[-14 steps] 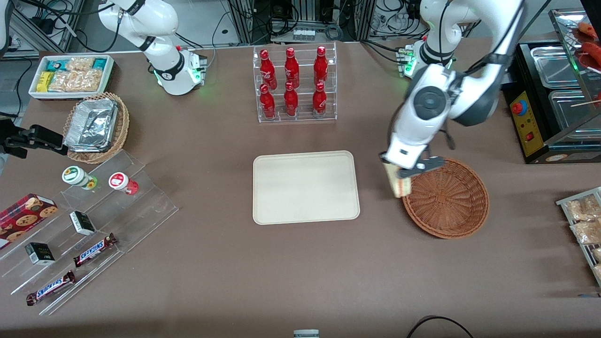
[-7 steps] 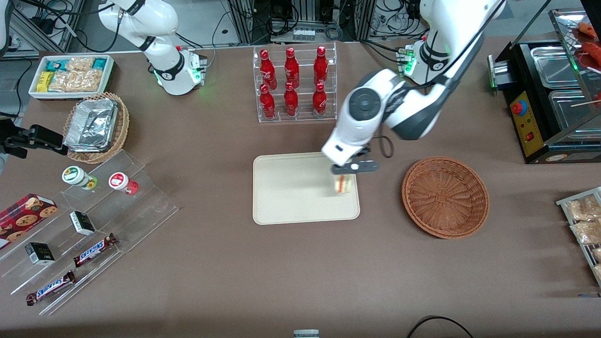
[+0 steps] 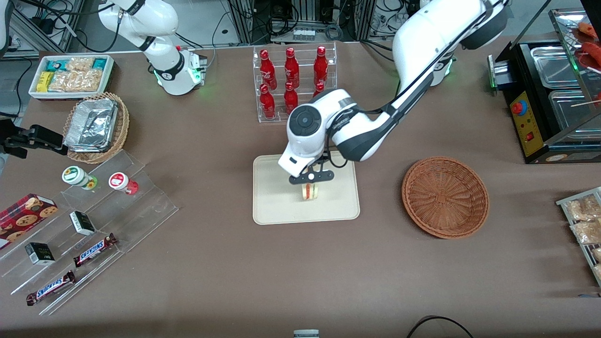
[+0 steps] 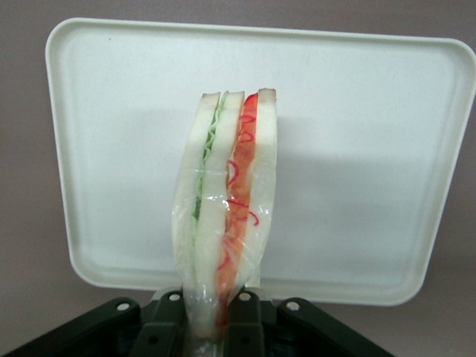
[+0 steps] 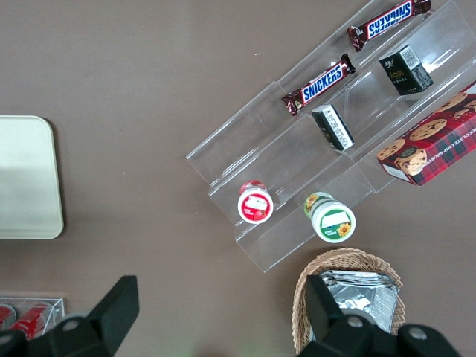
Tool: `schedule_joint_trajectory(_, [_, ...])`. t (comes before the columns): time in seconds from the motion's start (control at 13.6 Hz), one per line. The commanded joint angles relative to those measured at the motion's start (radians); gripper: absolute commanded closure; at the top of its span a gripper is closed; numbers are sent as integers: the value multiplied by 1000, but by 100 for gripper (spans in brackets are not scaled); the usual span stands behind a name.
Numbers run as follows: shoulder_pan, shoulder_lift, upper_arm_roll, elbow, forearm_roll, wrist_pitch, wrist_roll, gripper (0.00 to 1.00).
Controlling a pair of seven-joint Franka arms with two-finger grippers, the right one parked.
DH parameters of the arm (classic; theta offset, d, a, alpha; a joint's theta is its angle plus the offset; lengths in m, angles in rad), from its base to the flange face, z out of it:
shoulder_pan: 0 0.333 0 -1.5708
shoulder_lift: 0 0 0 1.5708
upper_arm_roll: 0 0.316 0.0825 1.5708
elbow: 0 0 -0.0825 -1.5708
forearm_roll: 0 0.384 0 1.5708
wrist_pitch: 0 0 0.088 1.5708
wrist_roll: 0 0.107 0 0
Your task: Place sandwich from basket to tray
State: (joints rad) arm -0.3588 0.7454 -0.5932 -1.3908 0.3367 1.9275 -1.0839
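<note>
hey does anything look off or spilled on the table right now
Nothing stands out. The pincer holds the wrapped sandwich intact above the tray; the basket sits upright.

Cream tray; white sandwich with red and green layers; reddish-brown woven basket; black gripper.

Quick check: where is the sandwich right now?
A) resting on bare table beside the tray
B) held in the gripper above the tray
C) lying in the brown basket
B: the gripper is shut on the sandwich over the tray; the basket holds nothing.
</note>
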Motion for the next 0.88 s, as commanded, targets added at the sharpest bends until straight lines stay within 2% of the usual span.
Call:
schedule_joint_trajectory(0.0, [-113, 89, 85, 133, 18, -35, -21, 100])
schedule_joint_trajectory(0.81, [-149, 173, 98, 164, 21, -15, -82, 100])
